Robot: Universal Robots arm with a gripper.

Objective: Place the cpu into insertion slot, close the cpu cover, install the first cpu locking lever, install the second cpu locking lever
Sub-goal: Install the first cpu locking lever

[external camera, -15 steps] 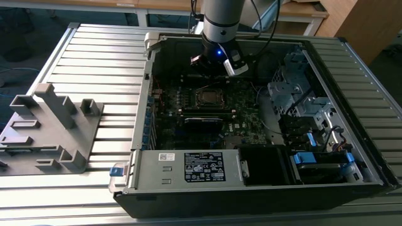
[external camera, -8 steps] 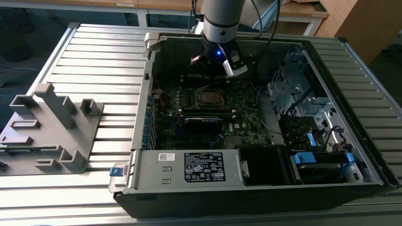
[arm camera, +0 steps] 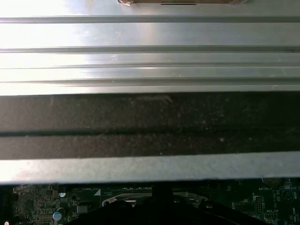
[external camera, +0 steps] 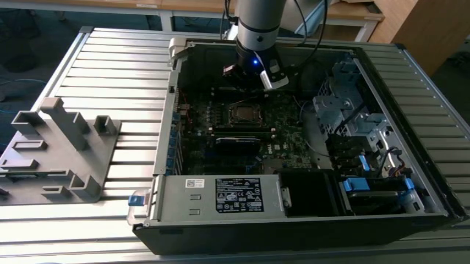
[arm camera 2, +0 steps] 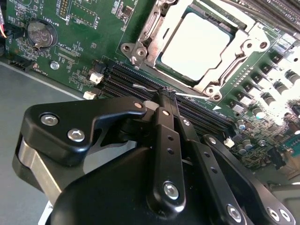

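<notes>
Your closed claw [arm camera 2: 168, 95] sits near the cover [arm camera 2: 246, 44]; the cpu [external camera: 242, 113], centre of the exterior view, looks light, stiff, fragile: grip edges

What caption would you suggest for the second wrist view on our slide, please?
Closed pincer at a thin locking lever, beside the cpu seated under its lowered cpu cover.
</notes>
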